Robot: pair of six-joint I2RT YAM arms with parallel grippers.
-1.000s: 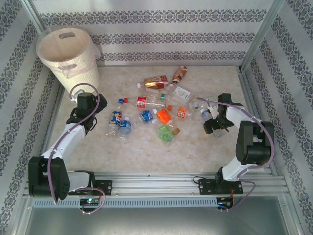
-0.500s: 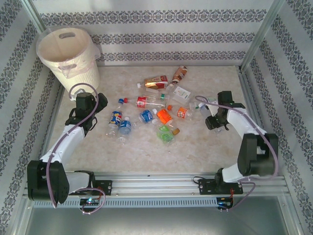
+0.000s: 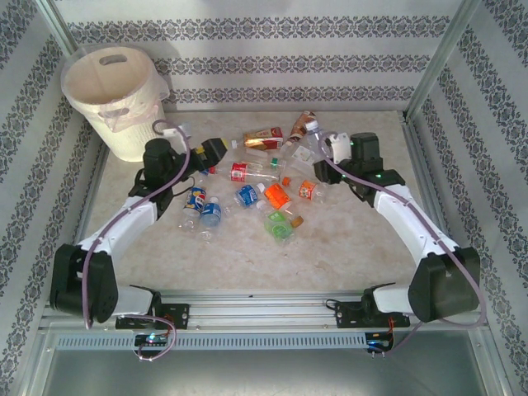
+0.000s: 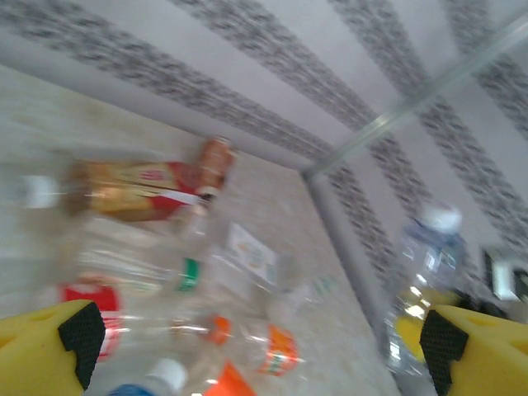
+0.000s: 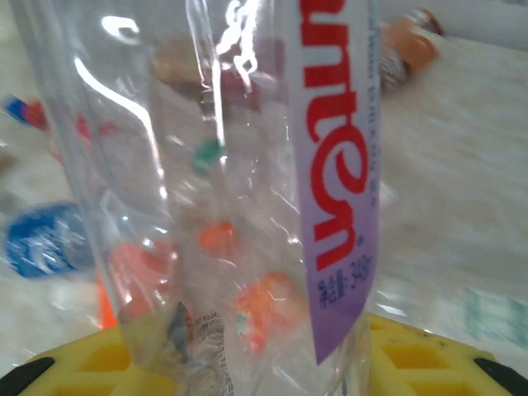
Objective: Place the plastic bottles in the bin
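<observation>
Evidently got one: right gripper (image 3: 328, 147) closed about a clear purple-labelled bottle (image 5: 239, 165), held upright, long axis rising away from the yellow fingers (image 5: 429, 363). Apparently clear of the table (image 3: 355, 247), judging from above.

Left gripper (image 3: 216, 150) spread fully wide, holding nothing, pointed at the heap of loose bottles (image 3: 268, 194) just ahead of it. Nearest its fingers, a red-labelled bottle (image 3: 247, 172), lying flat with its length across the reach.

Well off to the left of the loaded hand, past the whole heap and past the other arm: the bin (image 3: 99, 82). Much nearer the empty left hand, behind it and to its left. Probably a short carry to the middle for the right arm, then, where the left gripper takes the bottle over for the bin.

From the right wrist: label lettering and the grip up close. From above: the way to the bin. From the left wrist, blurred: an upright white-capped bottle (image 4: 433, 264) off to the right, likely the same one.
</observation>
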